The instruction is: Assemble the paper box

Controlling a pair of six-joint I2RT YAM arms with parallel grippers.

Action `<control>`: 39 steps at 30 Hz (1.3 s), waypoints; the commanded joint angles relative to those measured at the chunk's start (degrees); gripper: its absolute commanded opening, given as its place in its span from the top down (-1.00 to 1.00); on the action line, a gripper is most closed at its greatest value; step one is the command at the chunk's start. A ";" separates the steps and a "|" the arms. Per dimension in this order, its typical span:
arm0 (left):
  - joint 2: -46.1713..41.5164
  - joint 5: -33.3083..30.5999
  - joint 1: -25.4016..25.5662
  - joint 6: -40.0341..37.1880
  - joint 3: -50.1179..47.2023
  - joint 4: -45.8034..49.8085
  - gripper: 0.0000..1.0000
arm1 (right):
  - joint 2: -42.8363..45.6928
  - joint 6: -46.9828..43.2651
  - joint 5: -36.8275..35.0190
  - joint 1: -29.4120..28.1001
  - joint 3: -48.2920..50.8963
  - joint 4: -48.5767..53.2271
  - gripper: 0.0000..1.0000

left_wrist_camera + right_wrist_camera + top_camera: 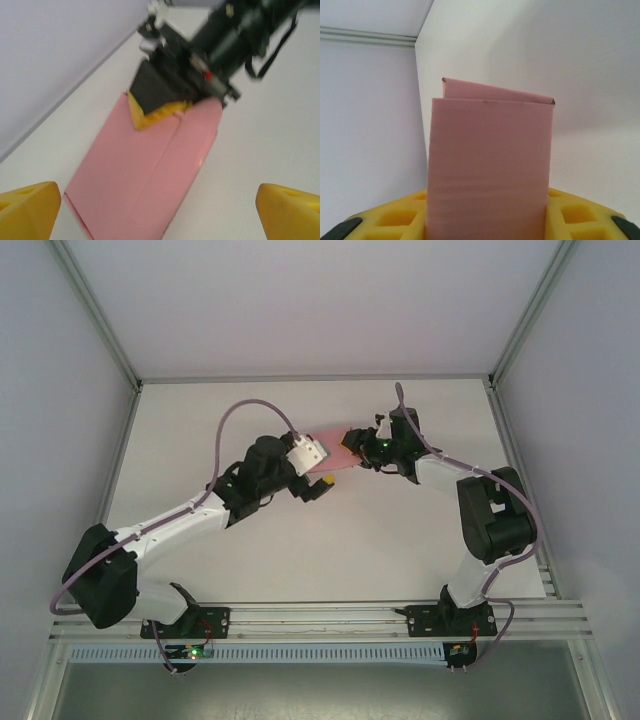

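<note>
Fingers of the right gripper, yellow-padded, closed on one short end of the paper box, a pink sleeve of thin card standing in full shape, with a flap edge showing at the far end in the right wrist view; the left wrist view shows the same pads biting the far end of the card, the arm behind them blurred. Opposite, the fingers of the left gripper stand wide apart with nothing between the pads, one to each side of the near end of the box, near it but apart from it. From above, the box sits between the two grippers at mid-table; it is held up clear of the surface by the right gripper. Likely failures, as judged: held at one end only, the card may sag or swivel about the right pads; a squeeze by the left fingers across the width, off the creases, would buckle the sleeve or set a false fold instead of keeping it square; a pull along its length could slide the card out of the right grip or tear a flap
</note>
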State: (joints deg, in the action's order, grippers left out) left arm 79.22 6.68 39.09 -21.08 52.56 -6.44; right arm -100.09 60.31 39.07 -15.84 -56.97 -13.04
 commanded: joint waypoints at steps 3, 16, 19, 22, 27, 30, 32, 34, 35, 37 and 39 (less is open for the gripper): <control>2.66 -6.74 1.61 -13.29 -0.29 -1.47 -1.00 | 1.82 12.32 6.50 0.94 -2.68 2.36 0.38; 9.27 -16.13 1.51 -17.77 2.03 -2.56 -1.00 | 1.66 14.28 12.82 1.59 -5.08 13.22 0.38; 9.56 -15.07 1.51 -17.85 2.76 -2.62 -0.95 | 1.48 13.74 13.61 1.62 -5.08 14.84 0.36; 9.70 -14.67 1.46 -18.78 3.17 -2.49 -0.86 | 1.53 13.49 14.01 1.52 -4.91 15.48 0.34; 10.38 -14.42 1.45 -20.14 3.78 -1.41 -0.70 | 1.80 14.13 15.03 1.51 -5.12 15.39 0.30; 10.76 -14.31 1.51 -19.96 4.05 -1.08 -0.62 | 1.97 14.48 15.44 1.49 -5.30 15.26 0.30; 10.94 -14.04 1.51 -19.87 4.30 -0.96 -0.54 | 1.95 14.67 15.92 1.42 -5.32 15.29 0.30; 11.18 -13.75 1.46 -19.96 4.65 -0.48 -0.45 | 2.10 15.07 16.28 1.42 -5.10 14.79 0.29; 11.30 -13.75 1.53 -20.07 4.85 -0.27 -0.39 | 2.10 15.80 16.56 1.38 -4.87 13.88 0.29; 11.55 -14.12 1.53 -20.03 5.19 -0.34 -0.22 | 2.17 17.56 17.41 1.42 -4.23 11.55 0.27; 11.61 -13.84 1.48 -20.14 5.37 -0.16 -0.08 | 2.25 18.77 17.91 1.33 -3.68 9.87 0.26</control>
State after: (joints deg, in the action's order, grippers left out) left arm 90.02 -6.26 40.21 -40.69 55.70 -5.67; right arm -100.09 76.84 51.92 -14.22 -61.04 -1.17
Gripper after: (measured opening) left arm 0.570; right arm 0.404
